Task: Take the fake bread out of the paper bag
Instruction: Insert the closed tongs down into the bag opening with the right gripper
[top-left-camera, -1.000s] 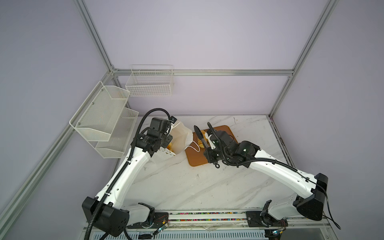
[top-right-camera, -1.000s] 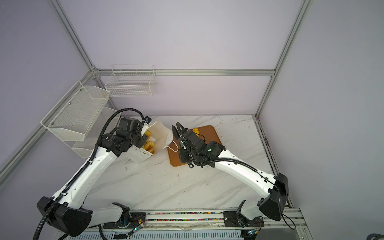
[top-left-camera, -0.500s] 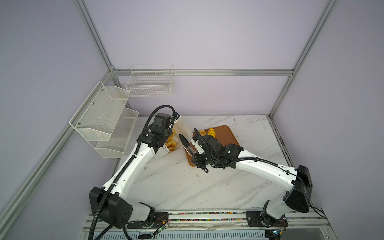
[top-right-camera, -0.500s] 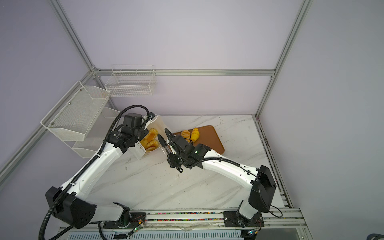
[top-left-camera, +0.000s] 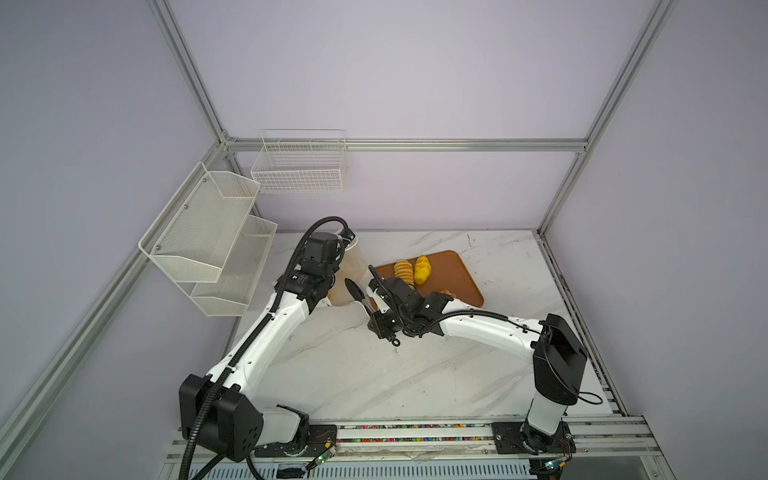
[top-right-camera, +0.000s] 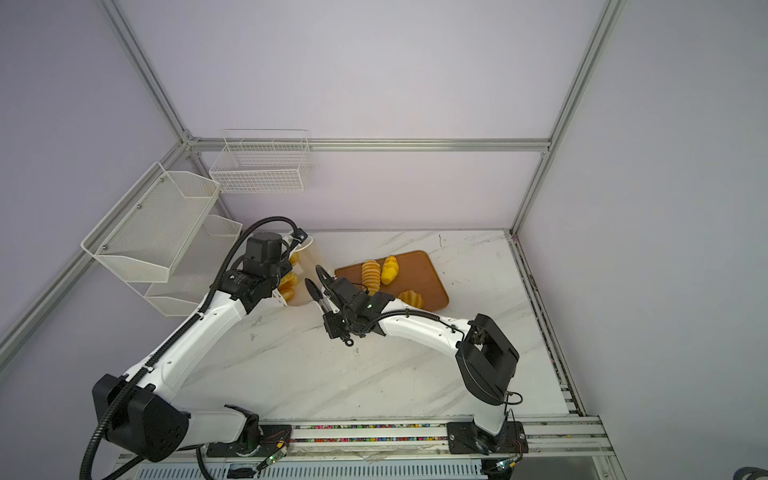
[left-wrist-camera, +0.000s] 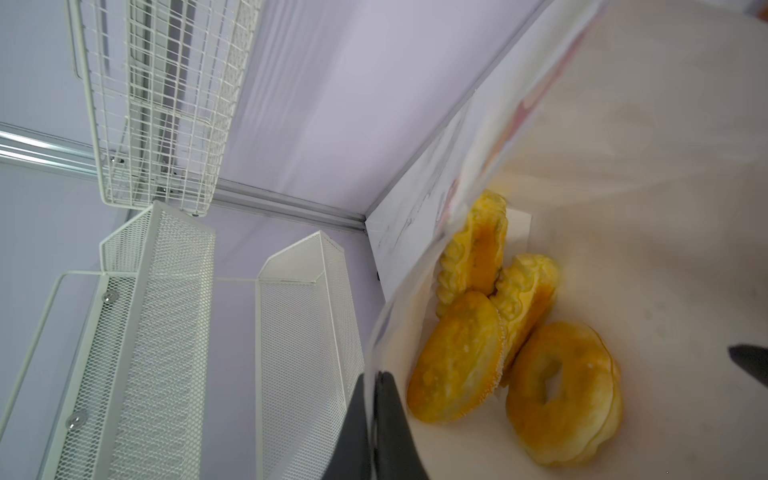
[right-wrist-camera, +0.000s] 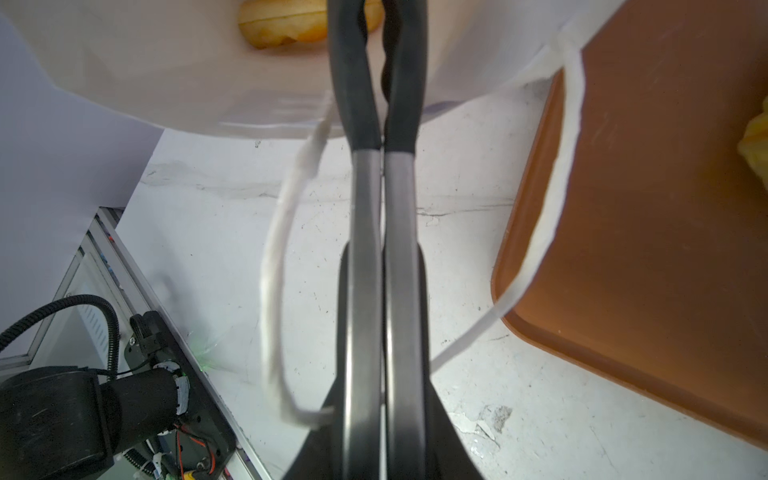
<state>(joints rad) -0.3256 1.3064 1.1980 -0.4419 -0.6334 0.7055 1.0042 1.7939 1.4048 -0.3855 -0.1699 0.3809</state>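
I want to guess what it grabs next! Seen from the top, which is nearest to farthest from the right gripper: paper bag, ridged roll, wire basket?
1. paper bag, at the tips of the right gripper, on the left side.
2. ridged roll, on the tray, further right.
3. wire basket, up on the back wall.

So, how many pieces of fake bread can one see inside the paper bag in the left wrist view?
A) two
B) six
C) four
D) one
C: the left wrist view looks into the paper bag, and four pieces of fake bread lie together there, one of them a ring doughnut.
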